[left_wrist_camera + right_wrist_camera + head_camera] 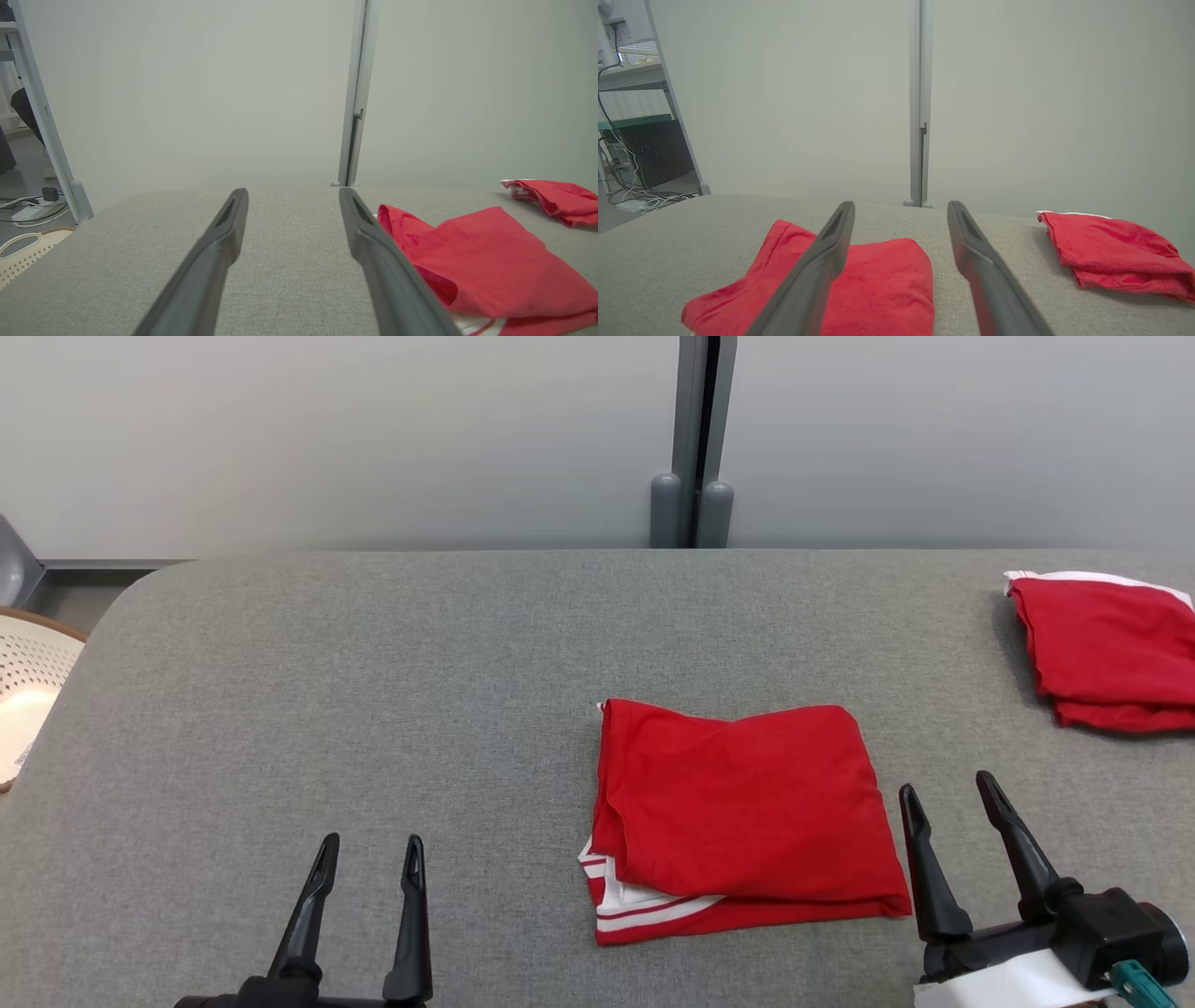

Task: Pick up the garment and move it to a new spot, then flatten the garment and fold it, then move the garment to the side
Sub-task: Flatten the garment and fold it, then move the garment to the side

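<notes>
Head view: the folded red garment [742,817] lies on the grey table [373,691], right of centre, with white-striped edges showing at its near left corner. The left gripper [371,845] hovers well left of it, jaws spread wide and empty. The right gripper [947,786] is just beside the garment's right edge, also wide open, holding nothing. Another folded red cloth [1106,649] lies at the far right.

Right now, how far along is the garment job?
Done: the red garment lies folded on the grey table, white-striped layers showing at its near edge. In hand: nothing; left pincer and right pincer stand open, clear of the cloth. Left: moving it aside, probably toward the second folded red garment far right.
</notes>
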Controlling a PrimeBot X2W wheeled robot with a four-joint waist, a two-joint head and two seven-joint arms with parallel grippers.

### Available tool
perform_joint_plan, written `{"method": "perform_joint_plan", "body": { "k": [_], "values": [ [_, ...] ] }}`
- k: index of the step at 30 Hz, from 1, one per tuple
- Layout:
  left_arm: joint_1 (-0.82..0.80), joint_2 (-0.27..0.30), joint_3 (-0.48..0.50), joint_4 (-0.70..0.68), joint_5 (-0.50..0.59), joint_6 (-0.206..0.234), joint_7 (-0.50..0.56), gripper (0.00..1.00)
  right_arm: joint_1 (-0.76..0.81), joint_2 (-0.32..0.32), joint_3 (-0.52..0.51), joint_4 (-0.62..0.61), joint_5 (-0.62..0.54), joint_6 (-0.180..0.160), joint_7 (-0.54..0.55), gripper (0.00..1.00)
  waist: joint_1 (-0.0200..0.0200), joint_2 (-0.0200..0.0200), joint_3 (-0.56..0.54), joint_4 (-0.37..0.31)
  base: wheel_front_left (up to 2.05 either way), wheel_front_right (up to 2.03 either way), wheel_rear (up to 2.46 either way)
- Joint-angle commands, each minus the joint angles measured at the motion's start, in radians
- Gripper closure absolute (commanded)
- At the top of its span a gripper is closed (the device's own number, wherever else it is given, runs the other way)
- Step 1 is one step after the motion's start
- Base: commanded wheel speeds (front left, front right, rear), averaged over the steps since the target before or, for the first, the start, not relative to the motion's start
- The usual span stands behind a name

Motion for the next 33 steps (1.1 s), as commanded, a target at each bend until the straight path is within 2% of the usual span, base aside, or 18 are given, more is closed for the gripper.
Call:
{"method": "perform_joint_plan", "body": {
  "k": [1, 13, 20, 26, 30, 33],
  "values": [
    [0.014, 0.004, 0.004, 0.000, 0.007, -0.003, -0.001, 0.00, 0.015, 0.001, 0.002, 0.005, 0.003, -0.001, -0.005, 0.00, 0.0000, 0.0000, -0.005, 0.001, 0.00, 0.00, 0.00],
    [0.008, 0.004, -0.006, 0.008, 0.023, -0.012, -0.001, 0.00, 0.016, 0.006, 0.000, 0.009, 0.007, -0.001, -0.005, 0.00, 0.0000, 0.0000, -0.010, -0.001, 0.00, 0.00, 0.00],
    [-0.018, 0.004, -0.017, 0.017, 0.035, -0.019, -0.001, 0.00, -0.014, -0.009, -0.011, 0.031, 0.021, -0.001, -0.005, 0.00, 0.0000, 0.0000, 0.025, 0.007, 0.00, 0.00, 0.00],
    [-0.056, 0.004, -0.040, 0.025, 0.046, -0.027, -0.001, 0.00, -0.133, -0.090, 0.045, 0.228, 0.151, -0.001, -0.003, 0.00, 0.0000, 0.0000, 0.079, 0.017, 0.00, 0.00, 0.00],
    [-0.082, 0.004, -0.053, 0.030, 0.046, -0.025, -0.001, 0.00, -0.234, -0.156, 0.147, 0.402, 0.303, -0.001, 0.022, 0.00, 0.0000, 0.0000, 0.114, 0.029, 0.00, 0.00, 0.00],
    [-0.098, 0.004, -0.061, 0.033, 0.043, -0.020, -0.001, 0.00, -0.298, -0.200, 0.226, 0.471, 0.429, -0.001, 0.068, 0.00, 0.0000, 0.0000, 0.140, 0.037, 0.00, 0.00, 0.00]
  ]
}}
